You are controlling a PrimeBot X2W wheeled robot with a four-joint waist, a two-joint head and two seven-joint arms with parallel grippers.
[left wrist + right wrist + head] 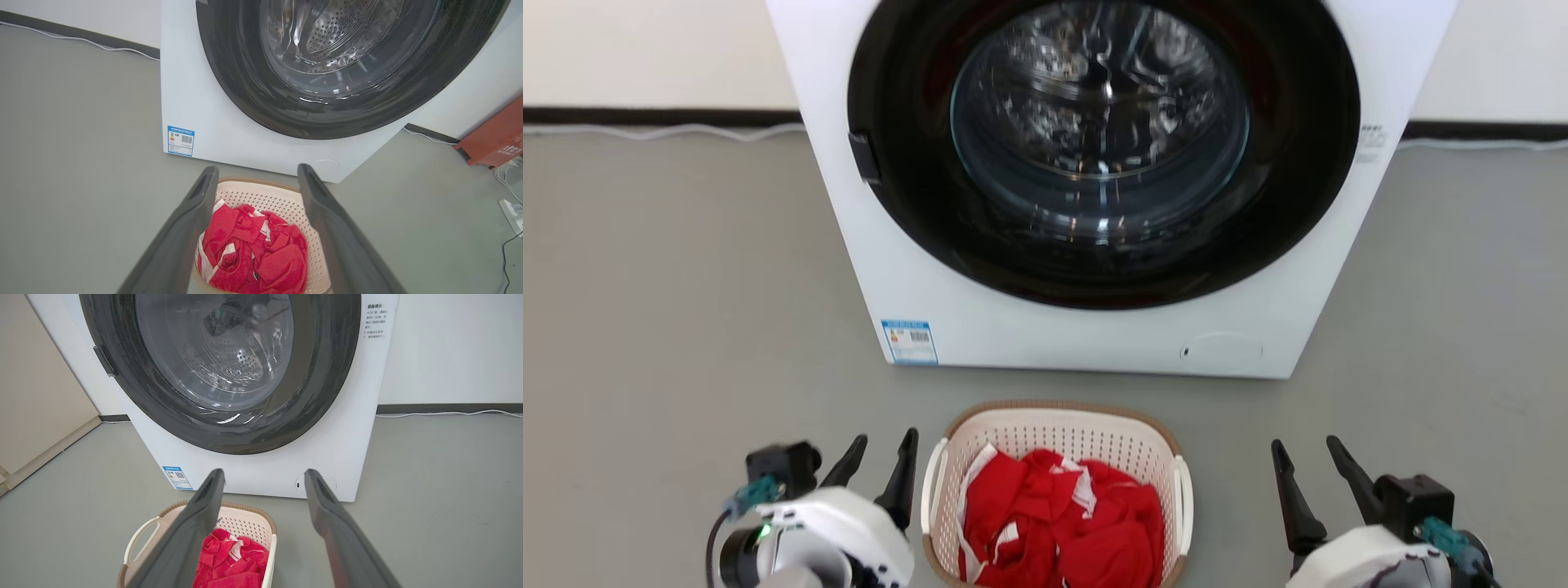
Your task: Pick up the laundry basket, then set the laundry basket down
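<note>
Basket (1054, 429) sits on the floor (670, 286) just in front of the washer (931, 269). I've got both pincers open and empty, and the pickup is not yet begun.

The basket is upright with its mouth up, part full of red clothes (1062, 514). I'd judge it light: thin perforated plastic that is stiff enough to lift but would flex if squeezed on the walls, and the load is soft and may shift. I'd grab the white loop handles, one per pincer, and lift level. The left pincer (885, 438) is just beside the left handle (929, 490). The right pincer (1303, 443) is well apart from the right handle (1184, 498). The handles face my left and right. The long axis looks to run from left to right, but the near end is cut off, so I can't confirm it.
</note>
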